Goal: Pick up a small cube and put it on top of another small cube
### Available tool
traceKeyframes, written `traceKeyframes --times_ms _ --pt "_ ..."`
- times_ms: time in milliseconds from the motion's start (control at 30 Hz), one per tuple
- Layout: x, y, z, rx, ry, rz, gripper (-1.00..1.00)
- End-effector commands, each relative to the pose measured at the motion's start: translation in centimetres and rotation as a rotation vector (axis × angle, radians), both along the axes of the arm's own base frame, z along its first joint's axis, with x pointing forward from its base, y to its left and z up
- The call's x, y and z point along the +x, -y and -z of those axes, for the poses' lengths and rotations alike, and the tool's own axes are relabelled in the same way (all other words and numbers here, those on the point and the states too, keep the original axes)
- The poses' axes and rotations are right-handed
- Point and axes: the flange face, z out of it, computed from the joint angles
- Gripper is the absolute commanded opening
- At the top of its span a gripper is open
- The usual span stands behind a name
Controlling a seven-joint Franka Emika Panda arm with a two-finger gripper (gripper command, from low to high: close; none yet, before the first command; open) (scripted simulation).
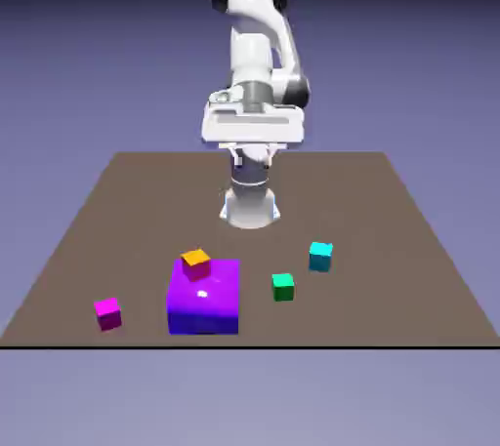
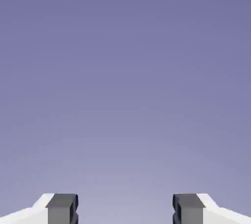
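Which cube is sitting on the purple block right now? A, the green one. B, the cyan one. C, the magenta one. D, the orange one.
D: the orange cube rests on the purple block, while the other three sit on the table.

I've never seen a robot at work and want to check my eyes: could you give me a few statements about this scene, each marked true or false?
1. The gripper is open and holds nothing. True.
2. The green cube sits on top of the cyan cube. False: they stand apart, each on the table.
3. The orange cube is on the table. False: it appears to rest on the large purple block.
4. The magenta cube is nearest the exterior view's left. True.
5. The purple block is smaller than the green cube. False: it is far larger.
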Motion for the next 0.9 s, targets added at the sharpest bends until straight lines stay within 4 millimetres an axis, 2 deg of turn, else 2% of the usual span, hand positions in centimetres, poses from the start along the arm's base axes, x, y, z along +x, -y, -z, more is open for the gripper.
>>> traceKeyframes --times_ms 0,233,433,633,867 --pt "0.0 -0.4 -0.1 0.009 -0.003 0.022 0.00" --pt "0.2 -3.6 0.0 0.069 -0.027 0.179 0.00" --pt "0.5 -6.3 1.2 0.113 -0.051 0.322 0.00" --pt "0.9 -8.8 3.5 0.150 -0.077 0.475 0.00" --pt "1.2 -11.2 7.4 0.183 -0.108 0.665 0.00"
